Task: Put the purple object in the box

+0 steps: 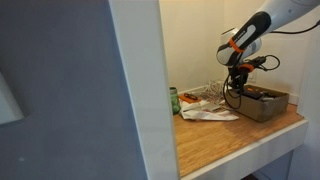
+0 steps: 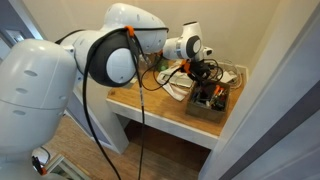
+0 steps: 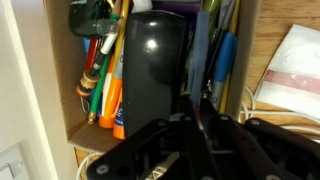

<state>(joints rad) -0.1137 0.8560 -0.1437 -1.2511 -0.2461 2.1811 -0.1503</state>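
Box of brown card stands on the wooden tabletop, open at the top. In both exterior views the pale wall is just behind it and a strip of bare wood runs in front of it to the table's front edge. Beside the box, toward the white partition, lies a heap of crumpled papers. A green can stands beyond the heap, well apart from the box.

Gripper hangs over the box's open top, arm coming down from above; in an exterior view it is at the box rim, cables looped round the wrist.

Wrist view: the box interior is packed, little free room. A glossy black block fills the middle. Pens and markers stand jammed between it and the box wall, with an orange-and-blue tube among them. A blue pen stands on the block's other side. Outside that far wall lies white paper.

Purple object: one candidate is a thin bluish-purple strip inside the box, between block and blue pen, straight ahead of the gripper. The jaws look drawn near together, dark against dark; whether they pinch the strip, cannot tell.
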